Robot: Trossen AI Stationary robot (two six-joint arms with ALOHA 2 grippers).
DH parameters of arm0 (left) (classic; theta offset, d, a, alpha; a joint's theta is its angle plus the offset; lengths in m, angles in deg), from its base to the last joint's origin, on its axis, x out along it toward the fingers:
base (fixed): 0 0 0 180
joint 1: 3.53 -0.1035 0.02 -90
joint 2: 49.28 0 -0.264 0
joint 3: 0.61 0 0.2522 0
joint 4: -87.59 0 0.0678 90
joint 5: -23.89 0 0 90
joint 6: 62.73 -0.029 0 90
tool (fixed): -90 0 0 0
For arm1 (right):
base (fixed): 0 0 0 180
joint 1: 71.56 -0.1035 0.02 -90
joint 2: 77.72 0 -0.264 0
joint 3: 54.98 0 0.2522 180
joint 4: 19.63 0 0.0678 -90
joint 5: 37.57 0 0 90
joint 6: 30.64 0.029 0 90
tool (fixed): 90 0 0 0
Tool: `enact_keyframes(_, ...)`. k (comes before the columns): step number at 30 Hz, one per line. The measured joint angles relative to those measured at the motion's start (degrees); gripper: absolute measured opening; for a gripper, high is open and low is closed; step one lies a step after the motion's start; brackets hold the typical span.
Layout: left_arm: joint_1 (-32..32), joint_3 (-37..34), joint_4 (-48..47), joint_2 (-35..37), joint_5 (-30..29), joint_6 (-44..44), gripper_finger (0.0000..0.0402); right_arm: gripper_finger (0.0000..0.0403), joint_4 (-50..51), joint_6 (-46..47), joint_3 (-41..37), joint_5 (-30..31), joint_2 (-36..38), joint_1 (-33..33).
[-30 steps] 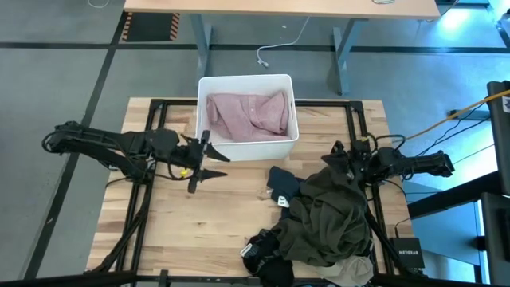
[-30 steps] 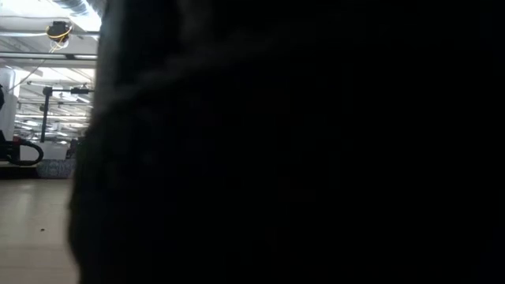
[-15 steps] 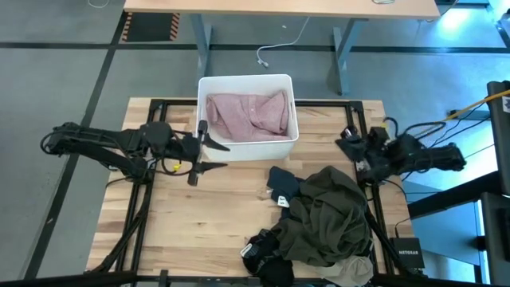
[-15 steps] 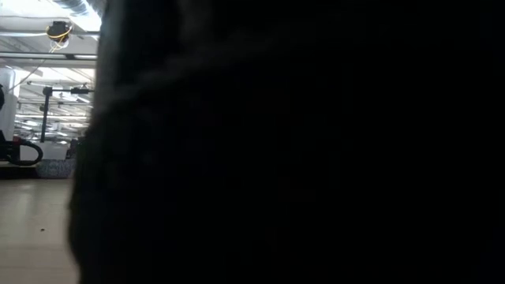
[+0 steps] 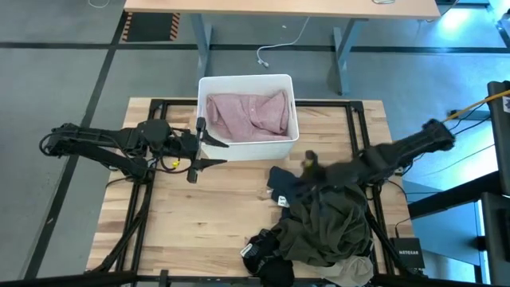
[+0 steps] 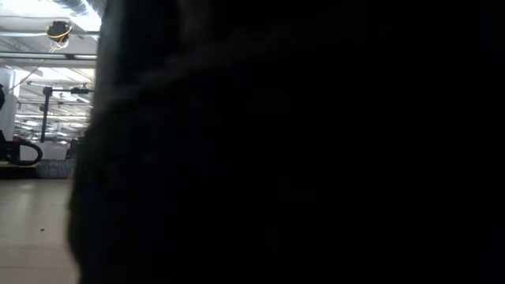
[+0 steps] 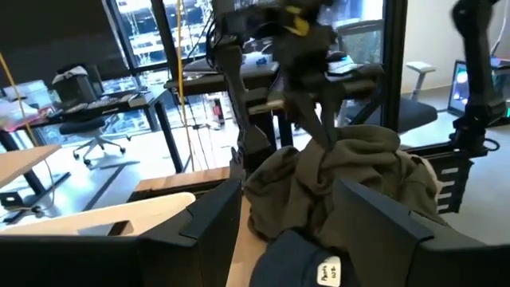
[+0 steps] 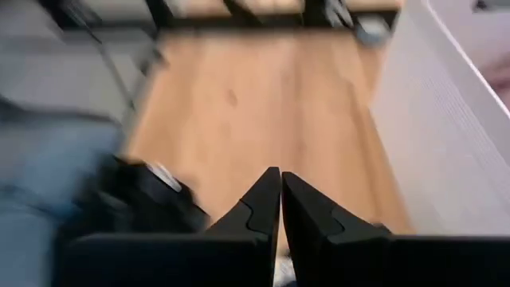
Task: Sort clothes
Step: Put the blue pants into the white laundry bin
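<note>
Pink fabric already fills the white bin (image 5: 206, 88) at the table's far edge: we count the dusty pink garment (image 5: 247, 114) as sorted, one of several. Left to do, as we judge it, is the heap on the right half of the wooden table (image 5: 203, 219): the dark olive green garment (image 5: 327, 223) lies on top, a black or navy piece (image 5: 284, 185) shows at the edge nearer the bin, more dark cloth lies at the near edge, and a sliver of light beige-grey fabric (image 5: 357, 271) peeks out at the near right.

We see the right gripper (image 5: 309, 165) stretched high across from the right side, over the pile's bin-side edge; its wrist view shows the fingers pressed together on nothing. The left gripper (image 5: 209, 151) waits beside the bin's left corner, fingers partly open. Dark cloth blocks nearly all of our low view.
</note>
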Motion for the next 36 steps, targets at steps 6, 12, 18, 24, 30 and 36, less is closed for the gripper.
enact_keyframes(6, -0.02, 0.00, 0.29, 0.11, -0.04, 1.73, 0.0194, 0.0030, 11.32, -0.05, 9.73, 5.88, -12.75, -0.63)
enact_keyframes(12, 0.00, 0.00, 0.66, 0.11, -0.03, 1.43, 0.0194, 0.0066, 20.89, 0.72, 15.26, 2.62, -21.23, 1.27)
enact_keyframes(18, -0.02, 0.00, -0.17, 0.09, -0.02, 2.35, 0.0194, 0.0192, 30.89, 9.01, 15.69, 3.09, -24.69, 3.17)
enact_keyframes(24, -0.02, 0.00, 0.00, 0.09, -0.02, 2.10, 0.0194, 0.0306, 32.30, 9.37, 15.70, -0.47, -28.41, 5.69)
enact_keyframes(30, 0.08, 0.00, -0.40, 0.09, -0.02, 2.90, 0.0194, 0.0349, 32.03, 6.66, 15.50, -5.31, -33.43, 7.79)
enact_keyframes(36, 0.81, 0.00, -0.41, 0.09, -0.02, 4.71, 0.0194, 0.0343, 26.36, 4.39, 10.37, -8.61, -37.07, 8.12)
